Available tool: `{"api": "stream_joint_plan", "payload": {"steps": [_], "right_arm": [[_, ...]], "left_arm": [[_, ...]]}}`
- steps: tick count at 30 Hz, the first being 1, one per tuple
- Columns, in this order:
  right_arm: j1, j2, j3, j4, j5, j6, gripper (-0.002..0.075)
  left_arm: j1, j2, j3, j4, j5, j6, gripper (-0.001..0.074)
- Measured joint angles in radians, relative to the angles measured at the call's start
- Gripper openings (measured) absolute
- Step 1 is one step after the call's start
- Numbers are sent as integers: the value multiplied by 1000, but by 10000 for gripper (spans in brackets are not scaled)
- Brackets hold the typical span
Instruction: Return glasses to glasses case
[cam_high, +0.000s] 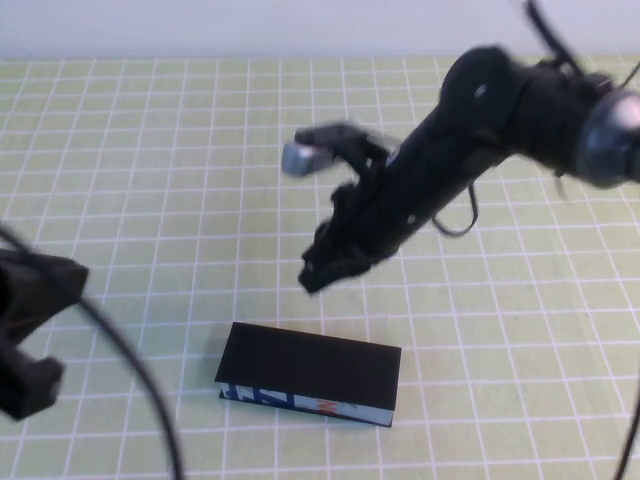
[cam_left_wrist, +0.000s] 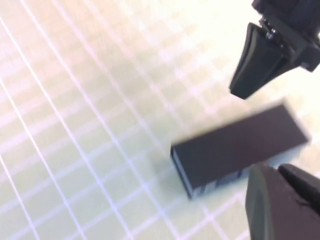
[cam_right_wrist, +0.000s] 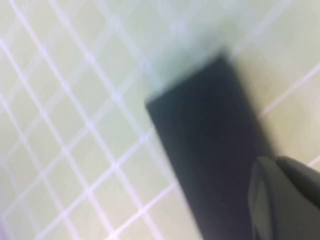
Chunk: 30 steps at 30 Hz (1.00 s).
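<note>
The glasses case (cam_high: 310, 372) lies closed on the green grid mat at the front middle, with its blue and white printed edge facing me. The glasses are not in view. My right gripper (cam_high: 320, 266) hangs just above and behind the case's far edge. The right wrist view shows the black lid (cam_right_wrist: 210, 150) close below it. My left gripper (cam_high: 28, 332) is at the front left, well to the left of the case, closed and empty. In the left wrist view the case (cam_left_wrist: 240, 147) lies beyond its closed fingers (cam_left_wrist: 257, 62).
The green grid mat (cam_high: 150, 180) covers the whole table. The right arm (cam_high: 480, 130) reaches in from the back right over the mat's middle. A black cable (cam_high: 130, 370) trails from the left arm at the front left.
</note>
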Motion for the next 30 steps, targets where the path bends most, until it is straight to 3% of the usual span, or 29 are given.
{"api": "stream_joint_plan", "payload": {"steps": [12, 19, 25, 30], "right_arm": [[-4, -482, 39, -138, -215, 0, -18], [-4, -796, 294, -324, -344, 16, -18], [-4, -1123, 659, -674, -593, 355, -18], [-4, -1341, 935, -992, -634, 670, -18]], "left_arm": [[0, -226, 309, -85, -234, -38, -3], [0, -229, 390, -89, -412, -38, -3], [0, -229, 397, -87, -571, -38, -3], [0, -229, 397, -82, -641, -38, -3]]}}
